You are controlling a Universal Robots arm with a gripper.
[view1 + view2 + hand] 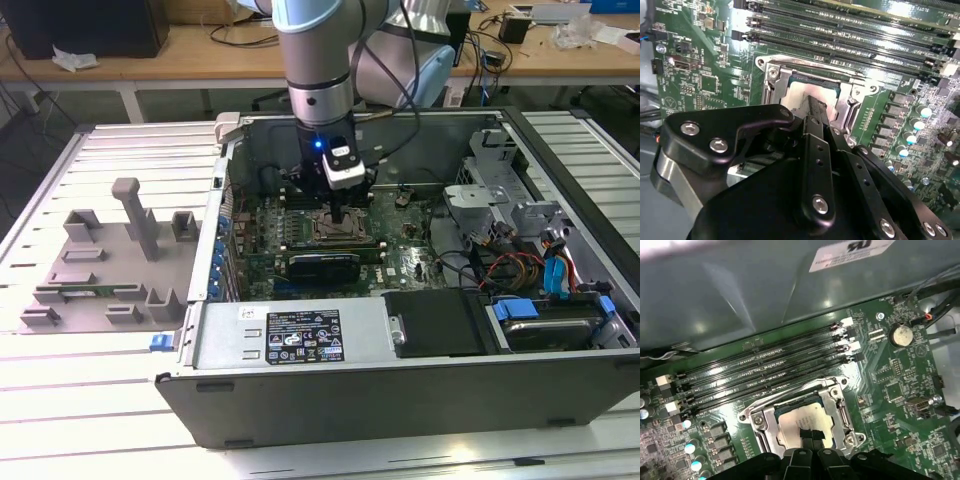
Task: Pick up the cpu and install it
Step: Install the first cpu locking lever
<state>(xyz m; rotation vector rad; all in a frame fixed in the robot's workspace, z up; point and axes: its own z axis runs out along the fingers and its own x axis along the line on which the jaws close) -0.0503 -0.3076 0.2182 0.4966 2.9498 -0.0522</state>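
The cpu [799, 418], a pale silver square, lies flat inside the open metal socket frame [837, 405] on the green motherboard [900, 390]. In the second wrist view the cpu [797, 93] shows past the black finger linkage. My gripper [808, 434] stands right over the middle of the chip, its two dark fingertips close together and well inside the chip's edges, gripping nothing. In the exterior view my gripper [345, 214] reaches straight down into the open computer case [300, 400], onto the socket [335, 235].
Several black memory slots [765, 371] run beside the socket. A grey fixture tray [100, 265] sits on the table at the exterior view's left. The power supply [300, 338] lines the case's near side, with drive bays and cables [545, 275] on the exterior view's right.
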